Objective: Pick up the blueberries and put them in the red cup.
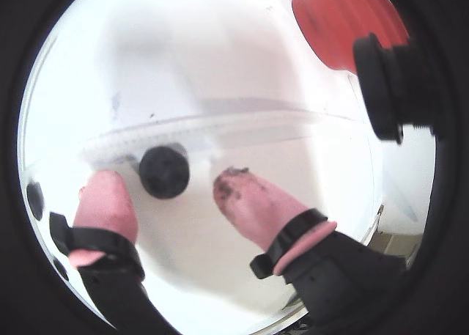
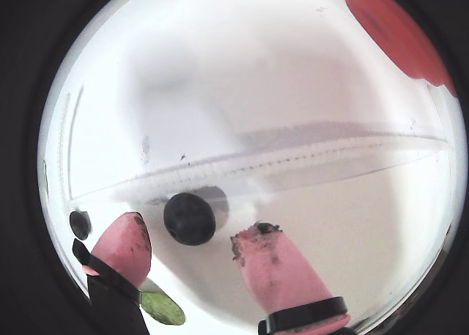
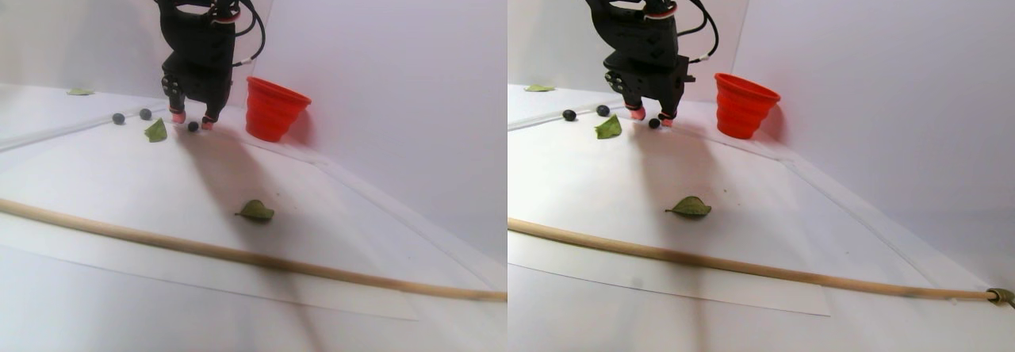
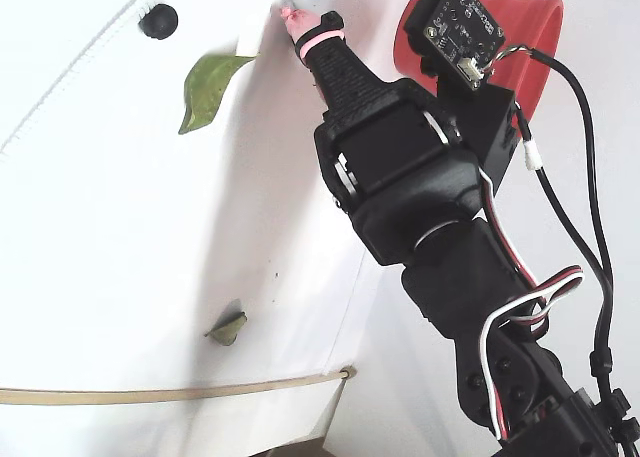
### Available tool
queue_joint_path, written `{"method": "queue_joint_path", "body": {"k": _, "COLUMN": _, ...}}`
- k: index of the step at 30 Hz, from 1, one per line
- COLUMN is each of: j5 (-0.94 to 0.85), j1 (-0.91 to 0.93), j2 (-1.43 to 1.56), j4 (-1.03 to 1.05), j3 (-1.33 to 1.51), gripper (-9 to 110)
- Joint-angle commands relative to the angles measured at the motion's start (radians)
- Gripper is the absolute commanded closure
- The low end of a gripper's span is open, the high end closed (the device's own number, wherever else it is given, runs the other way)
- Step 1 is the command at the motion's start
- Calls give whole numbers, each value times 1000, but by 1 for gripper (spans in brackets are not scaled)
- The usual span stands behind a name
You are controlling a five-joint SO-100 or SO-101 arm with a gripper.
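Claw (image 1: 174,185) spread wide low over the white sheet (image 3: 158,201), pink fingertips (image 1: 245,196) either side of one of the blueberries (image 1: 164,171), gripping nothing. Red cup (image 1: 344,20) beyond, cut off by the frame. Another berry (image 2: 80,221) half hidden left; leaf (image 2: 163,308) beneath.

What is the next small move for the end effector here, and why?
Probably close the end effector on the blueberry. In both wrist views the berry lies between the two pink fingertips, which stand open on either side of it and low to the white surface. Nothing is held yet, and the red cup stands close by, so gripping seems to come before any lift.
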Motion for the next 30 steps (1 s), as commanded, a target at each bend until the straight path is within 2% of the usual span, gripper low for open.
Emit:
{"method": "queue_joint_path", "body": {"k": 1, "j5": 8, "j1": 11, "j2": 26, "j4": -34, "j3": -69, "gripper": 79}}
{"method": "queue_joint_path", "body": {"k": 30, "j5": 35, "j1": 17, "j2": -60, "j4": -74, "j3": -100, "gripper": 82}}
